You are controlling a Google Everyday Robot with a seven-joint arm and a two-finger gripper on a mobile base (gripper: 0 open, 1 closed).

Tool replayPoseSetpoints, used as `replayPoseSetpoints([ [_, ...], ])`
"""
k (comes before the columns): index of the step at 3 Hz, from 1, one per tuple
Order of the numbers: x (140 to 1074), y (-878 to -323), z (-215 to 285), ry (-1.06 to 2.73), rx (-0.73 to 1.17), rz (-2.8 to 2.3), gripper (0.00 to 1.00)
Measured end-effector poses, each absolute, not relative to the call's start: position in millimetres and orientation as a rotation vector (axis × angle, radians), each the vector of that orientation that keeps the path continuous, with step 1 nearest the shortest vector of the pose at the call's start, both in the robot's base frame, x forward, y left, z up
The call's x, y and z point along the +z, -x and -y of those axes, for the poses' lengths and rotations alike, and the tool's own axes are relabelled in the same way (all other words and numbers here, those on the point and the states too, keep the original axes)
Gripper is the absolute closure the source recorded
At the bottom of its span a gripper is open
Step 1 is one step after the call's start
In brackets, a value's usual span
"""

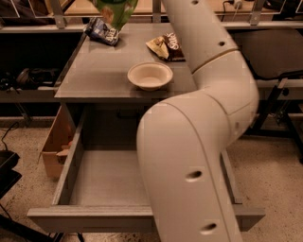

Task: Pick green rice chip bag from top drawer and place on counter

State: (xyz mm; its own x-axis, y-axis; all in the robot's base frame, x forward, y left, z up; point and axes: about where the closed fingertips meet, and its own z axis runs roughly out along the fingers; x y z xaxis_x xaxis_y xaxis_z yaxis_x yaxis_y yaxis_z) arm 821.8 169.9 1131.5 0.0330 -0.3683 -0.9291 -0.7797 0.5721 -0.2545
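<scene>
- Out of view past the top edge: gripper; jaws shut.
- Dangling just beneath it: green rice chip bag (pixel 116 10), above counter (pixel 104 71), near dark blue snack bag (pixel 102 32).
- Well below: top drawer (pixel 106 177), open.

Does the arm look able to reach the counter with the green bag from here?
Probably yes: the green rice chip bag hangs above the counter, with bare surface beside the blue snack bag. The gripper is out of view, above the frame.

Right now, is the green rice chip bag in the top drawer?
No, out: the green rice chip bag hangs above the counter; the top drawer, pulled open, shows bare floor. Claw out of frame.
</scene>
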Motion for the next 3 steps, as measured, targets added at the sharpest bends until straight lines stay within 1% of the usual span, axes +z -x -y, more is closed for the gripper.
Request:
replayPoseSetpoints([
  [1,1080,-845,-211,0.986,0.547,-1.604,1.0],
  [2,1023,-861,-241,0.961,0.685,-1.662,1.0],
  [3,969,-868,-261,0.936,0.786,-1.741,1.0],
])
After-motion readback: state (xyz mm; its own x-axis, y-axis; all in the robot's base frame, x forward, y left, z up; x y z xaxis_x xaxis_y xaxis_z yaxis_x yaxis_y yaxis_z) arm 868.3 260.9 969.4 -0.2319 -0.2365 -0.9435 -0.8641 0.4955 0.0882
